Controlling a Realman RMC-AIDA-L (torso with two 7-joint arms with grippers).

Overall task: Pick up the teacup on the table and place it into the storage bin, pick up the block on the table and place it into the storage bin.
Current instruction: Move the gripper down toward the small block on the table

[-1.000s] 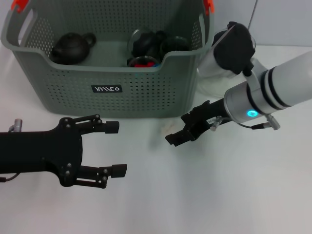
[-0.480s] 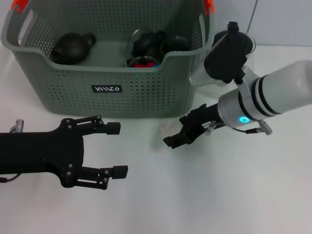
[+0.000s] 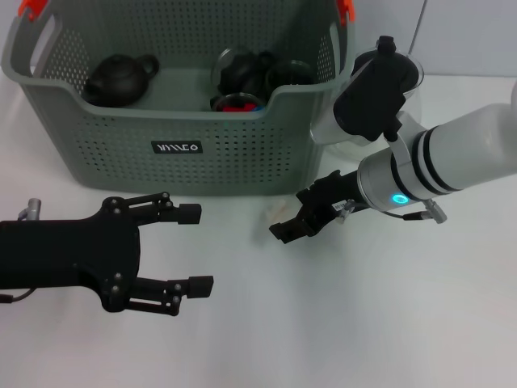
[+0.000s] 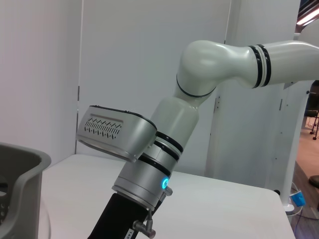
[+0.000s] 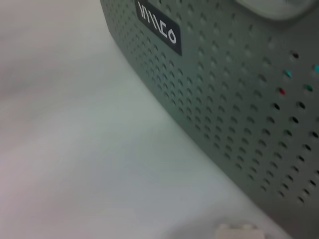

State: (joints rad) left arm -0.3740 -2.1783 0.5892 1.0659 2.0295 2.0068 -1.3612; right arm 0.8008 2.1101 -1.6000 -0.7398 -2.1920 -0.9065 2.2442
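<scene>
The grey-green storage bin [image 3: 97, 121] stands at the back left; its black label [image 5: 158, 29] shows near the top of the right wrist view. Inside the bin a dark teacup with a red inside [image 3: 236, 103] sits among other dark teaware. A small pale block [image 3: 273, 208] lies on the white table just in front of the bin's right corner, and it also shows at the edge of the right wrist view as a block [image 5: 240, 230]. My right gripper [image 3: 294, 215] hangs open right beside it, fingers either side of nothing. My left gripper [image 3: 195, 249] is open at the front left, empty.
A dark teapot [image 3: 119, 78] lies in the bin's left half. A glass teapot with a black lid [image 3: 386, 50] stands behind my right arm, right of the bin. The left wrist view shows my right arm [image 4: 149, 164] and the bin's rim [image 4: 22, 164].
My right gripper has slid a little left and down towards the block, and its forearm has swung inward. The left arm has hardly moved.
</scene>
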